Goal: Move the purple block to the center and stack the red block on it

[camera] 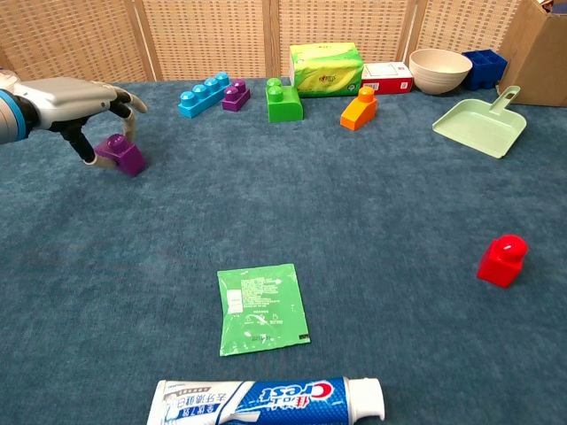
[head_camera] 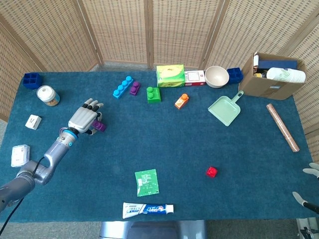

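Currently grasp step: left hand fingers closing around purple block, block on table. Next: secure grip, lift, carry to center. Red block untouched.

left hand: I see a silver-grey shell, pale fingertips.
left wrist: I see a blue ring, grey forearm.
right hand: pale fingers only.

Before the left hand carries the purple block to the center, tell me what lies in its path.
Nothing visible does. The left hand is already at the purple block, and the carpet toward the table's middle is bare. The green packet lies nearer the front edge, and the red block sits far to the right.
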`<action>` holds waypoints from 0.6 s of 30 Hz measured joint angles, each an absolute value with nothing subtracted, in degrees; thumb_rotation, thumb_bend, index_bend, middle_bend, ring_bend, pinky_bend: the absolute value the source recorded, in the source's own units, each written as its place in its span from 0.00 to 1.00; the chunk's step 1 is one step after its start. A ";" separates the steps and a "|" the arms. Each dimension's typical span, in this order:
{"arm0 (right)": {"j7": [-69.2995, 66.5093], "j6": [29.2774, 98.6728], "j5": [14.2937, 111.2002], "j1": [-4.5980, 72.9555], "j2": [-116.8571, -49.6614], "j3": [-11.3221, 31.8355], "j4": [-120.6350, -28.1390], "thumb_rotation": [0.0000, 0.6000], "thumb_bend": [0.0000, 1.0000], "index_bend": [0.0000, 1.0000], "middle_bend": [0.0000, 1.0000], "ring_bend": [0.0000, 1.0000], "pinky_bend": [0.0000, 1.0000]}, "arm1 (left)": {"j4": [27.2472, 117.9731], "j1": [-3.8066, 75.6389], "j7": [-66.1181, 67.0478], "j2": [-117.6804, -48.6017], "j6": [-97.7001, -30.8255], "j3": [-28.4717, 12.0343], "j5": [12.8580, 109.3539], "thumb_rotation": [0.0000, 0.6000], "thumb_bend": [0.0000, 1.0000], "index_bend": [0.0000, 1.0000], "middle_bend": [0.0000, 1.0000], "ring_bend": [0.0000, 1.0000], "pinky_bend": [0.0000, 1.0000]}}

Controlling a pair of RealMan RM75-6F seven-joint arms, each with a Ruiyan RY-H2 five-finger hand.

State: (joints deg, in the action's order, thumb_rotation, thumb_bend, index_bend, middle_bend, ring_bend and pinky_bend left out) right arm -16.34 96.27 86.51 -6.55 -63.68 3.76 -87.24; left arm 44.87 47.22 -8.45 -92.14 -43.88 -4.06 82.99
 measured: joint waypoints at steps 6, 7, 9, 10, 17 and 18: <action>-16.37 96.25 86.70 -6.60 -63.69 3.79 -87.30 1.00 0.10 0.34 0.26 0.01 0.05 | 48.43 47.14 -9.27 -89.95 -44.94 -3.82 83.56 1.00 0.34 0.59 0.15 0.03 0.00; -16.37 96.23 86.72 -6.58 -63.69 3.81 -87.33 1.00 0.10 0.34 0.26 0.01 0.05 | 49.16 47.15 -9.39 -89.49 -45.23 -3.75 83.79 1.00 0.34 0.59 0.16 0.03 0.00; -16.28 96.06 86.76 -6.50 -63.72 3.83 -87.42 1.00 0.10 0.34 0.26 0.01 0.05 | 51.11 47.20 -9.71 -88.36 -46.05 -3.57 84.48 1.00 0.34 0.59 0.16 0.03 0.00; -16.25 95.97 86.77 -6.47 -63.75 3.83 -87.45 1.00 0.10 0.34 0.26 0.01 0.05 | 52.10 47.23 -9.92 -87.82 -46.42 -3.49 84.81 1.00 0.34 0.58 0.16 0.03 0.00; -15.93 95.54 86.82 -6.21 -63.99 3.94 -87.76 1.00 0.10 0.34 0.26 0.01 0.06 | 60.69 47.95 -12.32 -83.32 -49.21 -2.60 88.37 1.00 0.34 0.58 0.17 0.04 0.00; -15.92 95.54 86.82 -6.22 -64.00 3.94 -87.81 1.00 0.10 0.34 0.26 0.01 0.06 | 62.15 48.22 -12.99 -82.55 -49.71 -2.35 89.34 1.00 0.34 0.58 0.17 0.04 0.00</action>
State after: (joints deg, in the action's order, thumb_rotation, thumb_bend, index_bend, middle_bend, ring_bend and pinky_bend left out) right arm -15.92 95.54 86.82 -6.22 -64.00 3.94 -87.81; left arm 62.15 48.22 -12.99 -82.55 -49.71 -2.35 89.34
